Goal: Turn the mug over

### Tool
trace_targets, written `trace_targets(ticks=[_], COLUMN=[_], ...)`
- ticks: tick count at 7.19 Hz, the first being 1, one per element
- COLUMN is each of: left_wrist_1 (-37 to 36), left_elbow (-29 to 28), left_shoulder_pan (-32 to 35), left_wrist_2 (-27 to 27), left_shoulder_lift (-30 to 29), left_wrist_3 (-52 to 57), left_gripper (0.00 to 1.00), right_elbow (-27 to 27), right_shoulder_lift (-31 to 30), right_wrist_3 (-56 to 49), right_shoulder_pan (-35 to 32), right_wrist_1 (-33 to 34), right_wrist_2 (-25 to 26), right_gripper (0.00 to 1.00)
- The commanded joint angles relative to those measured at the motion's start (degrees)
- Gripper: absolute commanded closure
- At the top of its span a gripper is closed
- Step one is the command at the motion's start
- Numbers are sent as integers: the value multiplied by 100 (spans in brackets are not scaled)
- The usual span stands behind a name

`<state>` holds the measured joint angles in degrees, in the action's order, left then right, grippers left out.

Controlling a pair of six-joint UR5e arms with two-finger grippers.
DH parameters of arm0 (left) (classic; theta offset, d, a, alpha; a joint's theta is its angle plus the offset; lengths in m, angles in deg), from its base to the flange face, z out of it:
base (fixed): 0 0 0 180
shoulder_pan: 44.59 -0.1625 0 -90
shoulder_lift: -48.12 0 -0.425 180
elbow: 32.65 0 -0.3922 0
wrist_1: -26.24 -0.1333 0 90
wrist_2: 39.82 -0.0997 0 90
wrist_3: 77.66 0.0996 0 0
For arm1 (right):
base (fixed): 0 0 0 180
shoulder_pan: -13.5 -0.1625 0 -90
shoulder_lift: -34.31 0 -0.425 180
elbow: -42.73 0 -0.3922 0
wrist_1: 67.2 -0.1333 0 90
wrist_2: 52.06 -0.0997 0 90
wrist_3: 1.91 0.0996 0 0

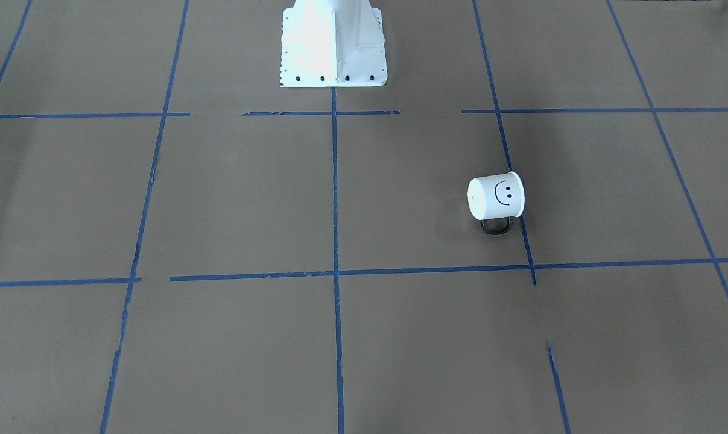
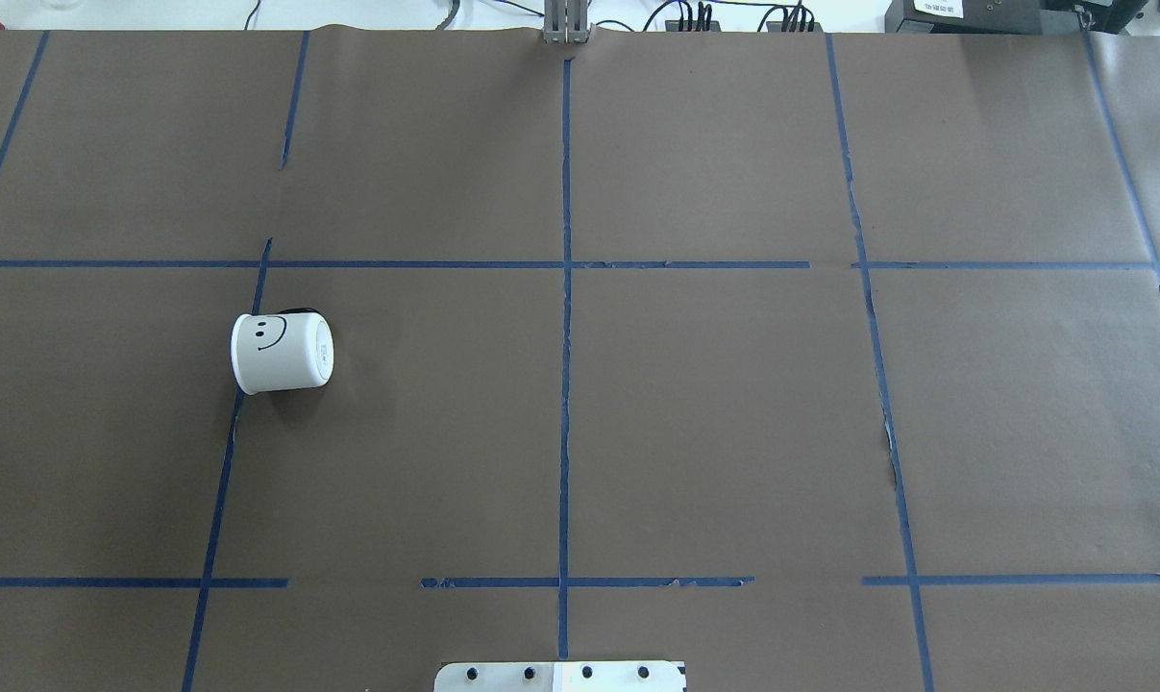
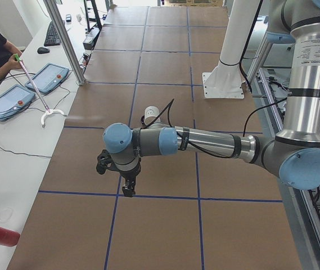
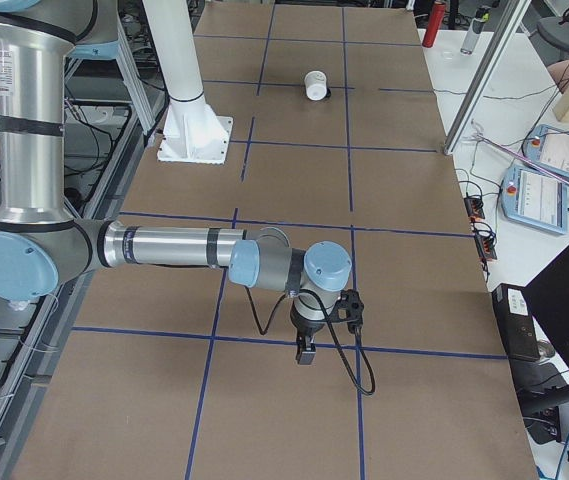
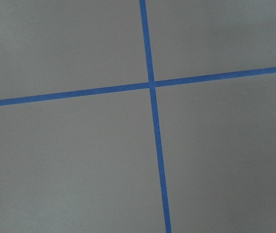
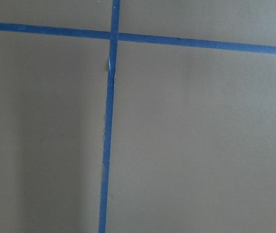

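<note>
The white mug (image 1: 496, 198) with a black smiley face lies on its side on the brown paper, flat base toward the table's middle, dark handle (image 1: 496, 226) on the side away from the robot. It also shows in the overhead view (image 2: 282, 353), in the left side view (image 3: 151, 112) and in the right side view (image 4: 316, 84). My left gripper (image 3: 127, 191) hangs above the table, well short of the mug; I cannot tell whether it is open. My right gripper (image 4: 305, 353) hangs over the far end from the mug; I cannot tell its state. Both wrist views show only paper and tape.
Blue tape lines (image 2: 565, 384) divide the brown paper into squares. The white robot pedestal (image 1: 333, 42) stands at the robot's edge of the table. An aluminium post (image 3: 67, 42) and control tablets (image 3: 50, 76) with an operator are on the far side.
</note>
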<state>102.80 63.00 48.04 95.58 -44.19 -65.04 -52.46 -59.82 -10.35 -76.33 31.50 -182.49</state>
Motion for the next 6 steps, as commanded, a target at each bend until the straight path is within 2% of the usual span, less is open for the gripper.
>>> trace_targets(ticks=[1, 6], left_wrist_1=[43, 287], left_elbow=[41, 164], left_shoulder_pan=[35, 36], left_wrist_2=[-13, 48], left_shoulder_lift=[90, 99], left_wrist_3=[3, -5], left_gripper=[0, 0], right_elbow=[0, 0], right_shoulder_lift=[0, 0], right_wrist_3=[0, 0], right_shoulder_pan=[0, 0], right_wrist_1=[0, 0], right_wrist_2=[0, 0], right_gripper=[0, 0])
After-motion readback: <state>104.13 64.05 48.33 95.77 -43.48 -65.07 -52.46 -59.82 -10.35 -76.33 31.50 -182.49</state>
